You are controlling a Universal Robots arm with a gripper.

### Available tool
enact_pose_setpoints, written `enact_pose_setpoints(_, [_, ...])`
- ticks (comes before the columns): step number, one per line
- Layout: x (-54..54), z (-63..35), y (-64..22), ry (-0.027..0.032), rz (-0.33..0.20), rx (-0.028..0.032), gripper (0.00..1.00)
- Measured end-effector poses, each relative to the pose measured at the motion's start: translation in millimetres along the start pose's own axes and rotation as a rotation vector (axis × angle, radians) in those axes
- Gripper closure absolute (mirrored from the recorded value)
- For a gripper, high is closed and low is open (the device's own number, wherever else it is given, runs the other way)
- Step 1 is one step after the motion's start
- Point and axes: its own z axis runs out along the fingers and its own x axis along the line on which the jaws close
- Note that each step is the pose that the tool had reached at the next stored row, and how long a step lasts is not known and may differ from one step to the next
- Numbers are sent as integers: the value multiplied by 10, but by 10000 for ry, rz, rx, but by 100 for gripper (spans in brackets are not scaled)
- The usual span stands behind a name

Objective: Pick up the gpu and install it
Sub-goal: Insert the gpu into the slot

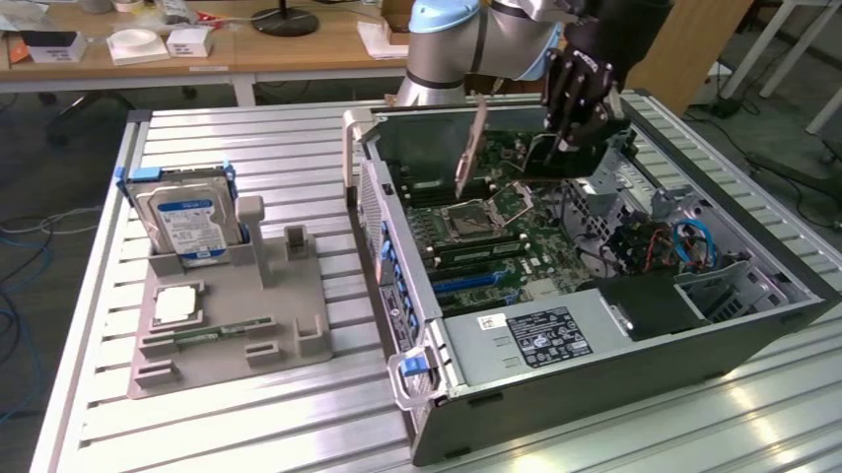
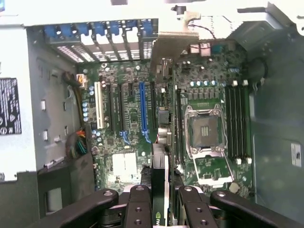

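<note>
The gpu (image 1: pixel 468 150) hangs on edge above the motherboard (image 1: pixel 487 236) inside the open computer case (image 1: pixel 618 365), its silvery end bracket toward the case's rear wall. My gripper (image 1: pixel 569 138) is shut on the card's far end from above. In the wrist view the gpu (image 2: pixel 160 175) appears edge-on, running from between my fingers (image 2: pixel 140 209) to its bracket (image 2: pixel 173 45). It hovers between the blue slot (image 2: pixel 142 107) and the empty processor socket (image 2: pixel 204 130). Whether the card touches the board, I cannot tell.
A grey fixture (image 1: pixel 283 315) at the exterior view's left holds a hard drive (image 1: pixel 191 222), a processor (image 1: pixel 175 304) and a memory stick (image 1: pixel 217 332). Inside the case are the power supply (image 1: pixel 553 335), blue cables (image 1: pixel 691 246) and memory slots (image 2: pixel 237 123).
</note>
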Motion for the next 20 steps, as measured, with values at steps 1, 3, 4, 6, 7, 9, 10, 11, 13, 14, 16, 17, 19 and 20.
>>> enact_pose_setpoints(1, [0, 2, 0, 8, -179, -3, 73])
enact_pose_setpoints(3, [0, 6, 0, 25, -527, -10, 73])
enact_pose_setpoints(4, [0, 7, 0, 34, -680, -10, 73])
enact_pose_setpoints(6, [1, 9, -1, 48, -974, -7, 73])
enact_pose_setpoints(7, [2, 11, -1, 54, -1094, -8, 73])
enact_pose_setpoints(9, [8, 18, -1, 60, -1240, -10, 73])
enact_pose_setpoints(10, [14, 27, -2, 61, -1282, -10, 73])
enact_pose_setpoints(11, [19, 37, -3, 64, -1320, -11, 73])
enact_pose_setpoints(13, [33, 59, -5, 69, -1407, -13, 73])
enact_pose_setpoints(14, [35, 63, -5, 72, -1473, -6, 73])
enact_pose_setpoints(16, [36, 62, -5, 77, -1539, 0, 73])
enact_pose_setpoints(17, [36, 63, -6, 77, -1539, 0, 73])
enact_pose_setpoints(19, [35, 64, -5, 67, -1539, 1, 73])
enact_pose_setpoints(20, [35, 64, -5, 68, -1539, 1, 73])
